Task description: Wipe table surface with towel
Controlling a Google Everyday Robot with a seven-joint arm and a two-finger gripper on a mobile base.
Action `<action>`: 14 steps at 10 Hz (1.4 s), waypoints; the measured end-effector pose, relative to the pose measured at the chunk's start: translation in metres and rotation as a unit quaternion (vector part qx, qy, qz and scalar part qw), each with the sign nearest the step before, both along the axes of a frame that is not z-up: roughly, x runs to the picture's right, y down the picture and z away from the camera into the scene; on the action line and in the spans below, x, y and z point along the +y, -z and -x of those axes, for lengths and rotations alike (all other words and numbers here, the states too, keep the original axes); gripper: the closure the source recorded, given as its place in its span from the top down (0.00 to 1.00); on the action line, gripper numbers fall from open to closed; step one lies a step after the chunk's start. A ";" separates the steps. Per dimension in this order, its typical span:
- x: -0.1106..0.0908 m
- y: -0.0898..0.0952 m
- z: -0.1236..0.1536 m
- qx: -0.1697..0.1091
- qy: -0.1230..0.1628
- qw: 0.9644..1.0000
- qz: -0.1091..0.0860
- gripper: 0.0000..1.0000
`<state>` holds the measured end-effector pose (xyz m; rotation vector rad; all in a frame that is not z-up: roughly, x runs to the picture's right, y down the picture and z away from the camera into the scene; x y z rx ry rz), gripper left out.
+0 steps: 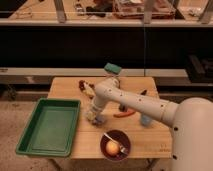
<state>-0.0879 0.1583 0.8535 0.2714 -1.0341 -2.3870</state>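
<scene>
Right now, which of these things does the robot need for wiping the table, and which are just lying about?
For the job: table; pale cloth, likely the towel, beneath the end effector at mid-table.

Just lying about: green tray, dark bowl, blue cup, green block at the far edge.

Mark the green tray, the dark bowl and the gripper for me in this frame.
green tray (50, 129), camera view, bare floor of the tray.
dark bowl (104, 140), camera view, its left rim.
gripper (95, 117), camera view, its low end, just right of the tray.

White tubular arm (136, 102), dark-dotted; claw (93, 115) at table (62, 89) centre.
</scene>
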 end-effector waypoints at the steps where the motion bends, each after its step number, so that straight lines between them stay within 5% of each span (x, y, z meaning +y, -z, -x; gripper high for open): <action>1: 0.007 0.003 0.003 -0.005 0.004 1.000 0.002 0.00; 5: 0.036 0.017 -0.003 -0.020 0.018 1.000 0.011 0.00; 9: 0.052 0.017 -0.047 -0.004 0.021 1.000 0.017 0.00; 14: 0.015 -0.019 -0.075 0.040 -0.011 0.999 0.013 0.00</action>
